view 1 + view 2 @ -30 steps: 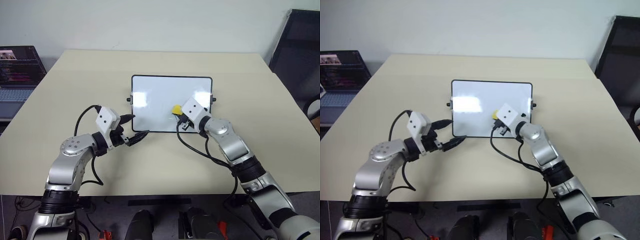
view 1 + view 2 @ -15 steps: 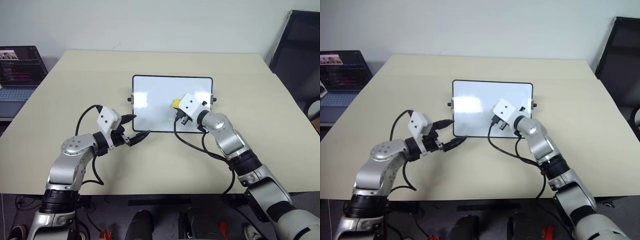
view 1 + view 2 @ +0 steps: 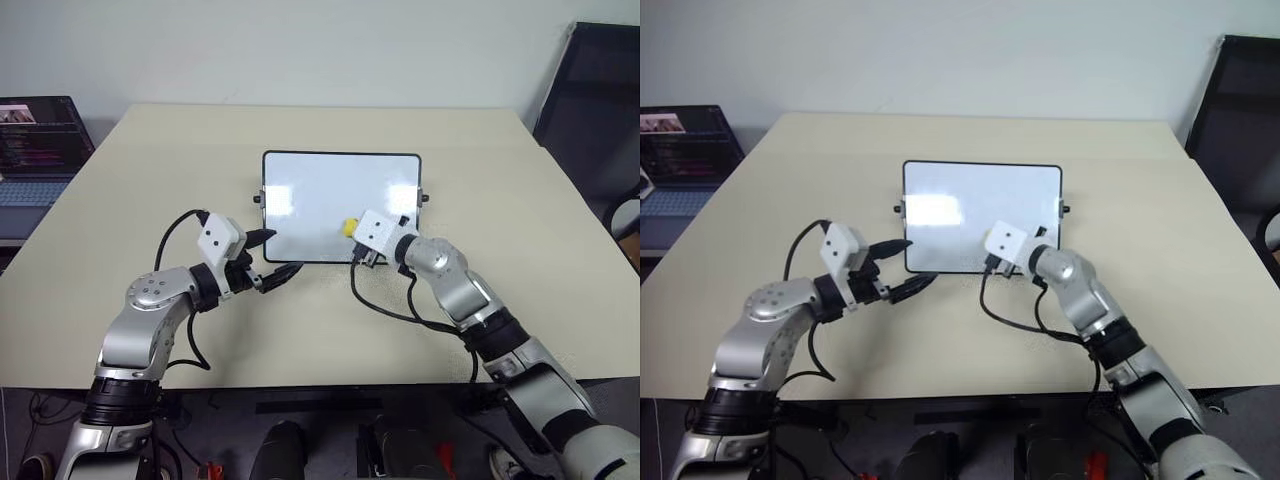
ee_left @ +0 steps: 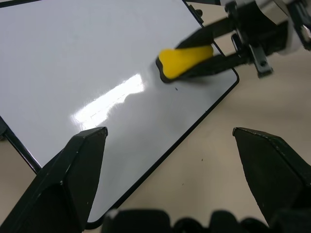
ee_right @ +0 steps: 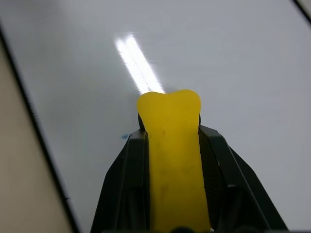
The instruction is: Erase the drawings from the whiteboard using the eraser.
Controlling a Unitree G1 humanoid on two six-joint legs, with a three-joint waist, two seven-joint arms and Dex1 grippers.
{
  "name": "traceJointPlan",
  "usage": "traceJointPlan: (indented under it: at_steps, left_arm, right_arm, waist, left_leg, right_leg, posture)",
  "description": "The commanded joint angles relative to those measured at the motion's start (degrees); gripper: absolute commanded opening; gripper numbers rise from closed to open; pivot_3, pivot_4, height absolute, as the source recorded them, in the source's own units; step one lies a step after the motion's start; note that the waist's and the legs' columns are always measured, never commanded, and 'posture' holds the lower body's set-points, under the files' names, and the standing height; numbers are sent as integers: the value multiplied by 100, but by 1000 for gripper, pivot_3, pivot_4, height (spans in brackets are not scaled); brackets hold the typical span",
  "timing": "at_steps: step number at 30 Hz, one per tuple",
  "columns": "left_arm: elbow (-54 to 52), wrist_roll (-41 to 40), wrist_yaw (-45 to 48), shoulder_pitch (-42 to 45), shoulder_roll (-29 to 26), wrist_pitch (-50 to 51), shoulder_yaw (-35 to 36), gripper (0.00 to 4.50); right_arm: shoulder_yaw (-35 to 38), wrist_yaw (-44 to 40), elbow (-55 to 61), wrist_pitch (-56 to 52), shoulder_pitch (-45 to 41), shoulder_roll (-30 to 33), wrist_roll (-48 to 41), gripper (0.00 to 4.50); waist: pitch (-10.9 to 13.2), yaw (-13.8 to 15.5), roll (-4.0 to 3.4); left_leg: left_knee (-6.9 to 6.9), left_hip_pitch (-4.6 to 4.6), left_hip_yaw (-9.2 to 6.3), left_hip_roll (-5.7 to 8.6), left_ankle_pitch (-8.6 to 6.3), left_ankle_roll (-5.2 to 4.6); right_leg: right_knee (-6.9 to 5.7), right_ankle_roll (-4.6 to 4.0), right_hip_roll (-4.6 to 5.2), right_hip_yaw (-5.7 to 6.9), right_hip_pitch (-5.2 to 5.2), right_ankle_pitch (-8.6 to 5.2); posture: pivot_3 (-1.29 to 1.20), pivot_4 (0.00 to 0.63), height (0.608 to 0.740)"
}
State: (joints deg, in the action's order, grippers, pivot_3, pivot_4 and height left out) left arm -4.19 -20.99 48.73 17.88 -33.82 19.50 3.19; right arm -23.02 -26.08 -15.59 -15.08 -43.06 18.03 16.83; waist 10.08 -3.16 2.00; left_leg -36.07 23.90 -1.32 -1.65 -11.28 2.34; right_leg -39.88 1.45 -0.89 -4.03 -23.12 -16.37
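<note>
On the beige table (image 3: 120, 200) lies the whiteboard (image 3: 320, 190). Right gripper (image 4: 194, 60) clamps the eraser (image 4: 184, 60) against it. Left gripper (image 3: 272, 256) gapes wide nearby.

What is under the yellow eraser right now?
The glossy whiteboard lies under the eraser, which the right gripper holds in shut jaws. A faint blue trace remains beside it; any mark directly beneath the eraser is covered.

Whiteboard (image 3: 320, 195) lies flat on the worktop, glossy white, black frame, looking almost clean (one tiny blue fleck (image 5: 125, 136) left). Yellow eraser (image 3: 351, 227), dark underside, pressed on its near-right area.
</note>
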Motion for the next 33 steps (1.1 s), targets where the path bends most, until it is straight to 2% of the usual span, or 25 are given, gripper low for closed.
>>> traceJointPlan:
  at_steps: [1, 5, 8, 15, 18, 22, 28, 33]
  left_arm:
    - [-72, -11, 71, 47, -31, -177, 69, 4500]
    - [-92, -3, 63, 5, -11, -191, 67, 4500]
    - [-97, -6, 59, -6, -6, -195, 60, 4500]
    - [-106, -13, 78, -6, -15, -183, 52, 4500]
    - [-127, -29, 104, -22, -30, -173, 57, 4500]
    - [-146, -38, 99, -9, -25, -154, 55, 4500]
    - [-234, -63, 76, -8, -28, -88, 45, 4500]
    - [-233, -59, 63, 26, -33, -56, 46, 4500]
  right_arm:
    - [-37, -311, 5, -58, 129, 203, 119, 1012]
    - [-295, -862, 303, -56, 380, 346, 108, 1012]
    - [-344, -975, 384, -37, 437, 367, 161, 1012]
    - [298, 464, -155, 262, -117, 119, 354, 1012]
    - [435, 705, -320, 355, -241, 120, 332, 1012]
    - [459, 512, -409, 272, -177, 143, 283, 1012]
    - [161, -527, 56, -116, 270, 173, 91, 1012]
    - [295, -275, 163, -48, 244, 52, 165, 1012]
  waist:
    - [0, 2, 0]
    - [-2, 7, 3]
    - [-2, 4, 3]
    - [-1, -10, 2]
    - [-1, 19, 3]
    - [-1, 18, 3]
    - [-3, 3, 4]
    - [-3, -12, 4]
  left_leg:
    - [0, 1, 0, 0, 0, 0]
    - [3, 1, 1, 1, -1, 0]
    - [3, 0, 0, -1, -1, 0]
    - [0, -3, 2, -2, 1, -1]
    - [0, -1, 2, 1, 4, 0]
    - [9, 3, 3, 1, 2, 1]
    - [10, 0, 1, -2, 2, 1]
    - [2, -6, 2, -2, 4, -1]
  right_leg:
    - [1, 0, 0, 1, 0, 0]
    - [4, -1, 1, 0, 1, -1]
    - [3, 0, 1, 0, 1, -1]
    - [-4, -1, 1, -4, -2, 2]
    - [-3, 0, 1, -3, -2, 2]
    - [9, -2, 2, -3, -3, 1]
    - [8, -2, 2, -2, 0, 1]
    - [0, 0, 1, -3, 2, 2]
  posture:
    - [0, 150, 740]
    - [0, 150, 740]
    - [0, 150, 740]
    - [0, 150, 740]
    - [0, 150, 740]
    - [0, 150, 740]
    - [0, 150, 740]
    - [0, 150, 740]
